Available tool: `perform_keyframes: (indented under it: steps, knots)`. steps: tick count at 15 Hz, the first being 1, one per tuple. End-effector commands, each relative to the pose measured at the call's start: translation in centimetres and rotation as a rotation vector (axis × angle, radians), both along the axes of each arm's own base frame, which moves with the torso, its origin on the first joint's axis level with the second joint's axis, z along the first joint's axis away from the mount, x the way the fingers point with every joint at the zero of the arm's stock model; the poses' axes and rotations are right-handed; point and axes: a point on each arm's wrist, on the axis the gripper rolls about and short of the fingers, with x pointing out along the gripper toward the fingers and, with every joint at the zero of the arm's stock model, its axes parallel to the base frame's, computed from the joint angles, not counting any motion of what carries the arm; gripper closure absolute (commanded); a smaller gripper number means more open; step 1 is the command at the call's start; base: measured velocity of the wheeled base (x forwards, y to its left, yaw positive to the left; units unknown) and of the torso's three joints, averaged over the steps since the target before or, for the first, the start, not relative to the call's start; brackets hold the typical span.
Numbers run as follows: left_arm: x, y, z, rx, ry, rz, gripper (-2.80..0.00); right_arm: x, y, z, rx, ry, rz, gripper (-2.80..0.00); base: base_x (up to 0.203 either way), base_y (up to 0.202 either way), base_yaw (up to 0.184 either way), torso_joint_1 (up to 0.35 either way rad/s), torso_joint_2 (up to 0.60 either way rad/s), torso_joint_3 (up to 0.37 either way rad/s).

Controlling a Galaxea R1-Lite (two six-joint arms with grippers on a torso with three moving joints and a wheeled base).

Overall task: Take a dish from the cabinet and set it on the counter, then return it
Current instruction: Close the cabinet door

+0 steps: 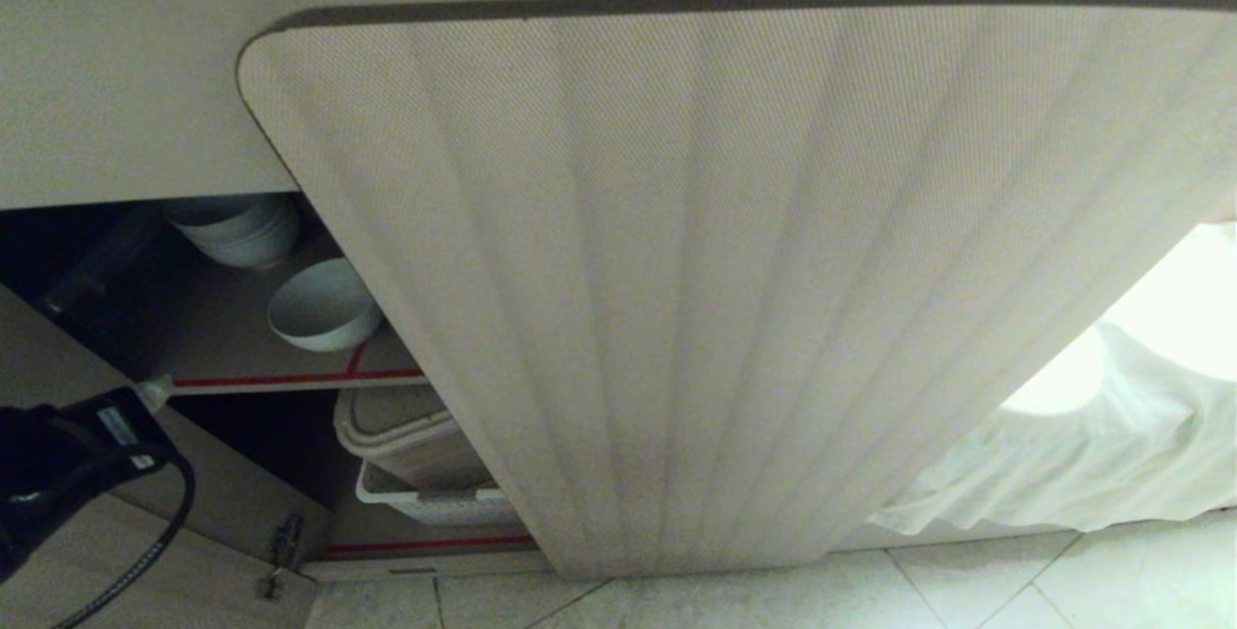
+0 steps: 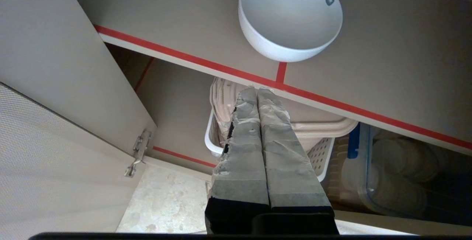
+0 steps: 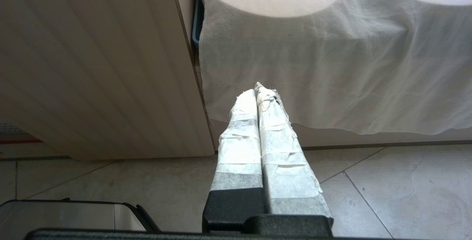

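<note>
The dish (image 2: pixel 290 17) is seen on the cabinet (image 1: pixel 715 291) upper shelf, near a bowl stack (image 1: pixel 237 228). The left gripper (image 2: pixel 257 91), pressed closed and empty, is held before the shelf edge, above a basket (image 2: pixel 324 155). The right gripper (image 3: pixel 257 89), likewise closed and empty, is kept beside a white cloth (image 3: pixel 332 70).

One bowl (image 1: pixel 324 305) alone on the upper shelf (image 1: pixel 232 344), beside one stack of bowls (image 1: pixel 237 228) at its eleven o'clock; number in the stack impossible to tell. Two shelves edged in red, upper and lower (image 1: pixel 425 544). Two claws: left claw (image 2: pixel 254 94) and right claw (image 3: pixel 256 90), each with both fingers pressed together. One fluted door (image 1: pixel 734 281) swung across the middle, one plain door (image 2: pixel 55 63) with one steel hinge (image 2: pixel 138 152). One white basket (image 1: pixel 435 503) on the lower shelf, one beige tub (image 1: pixel 406 431) inside it. One clear lidded box (image 2: pixel 387 173) at the basket's three o'clock. One white cloth (image 3: pixel 332 59).
</note>
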Motion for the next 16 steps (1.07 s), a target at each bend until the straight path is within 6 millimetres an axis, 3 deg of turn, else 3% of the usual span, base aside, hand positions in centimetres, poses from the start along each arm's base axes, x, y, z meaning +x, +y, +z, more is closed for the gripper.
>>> perform_keyframes:
  steps: [1,9,16]
  knots:
    - [0.1,0.0,0.0,-0.002,0.000,0.002,0.00,0.0,0.0,0.0,0.000,0.000,0.001,0.00,0.000,0.000,0.000,0.000,0.00,0.000]
    - [-0.3,0.0,0.2,0.001,-0.015,0.001,0.00,0.0,0.0,0.0,0.000,0.000,0.000,0.00,0.000,0.000,0.000,0.000,0.00,0.000]
    - [-2.9,-0.2,-1.6,0.079,0.020,-0.021,0.00,0.0,0.0,0.0,0.000,0.000,0.002,0.00,0.000,0.000,0.000,0.000,0.00,0.000]
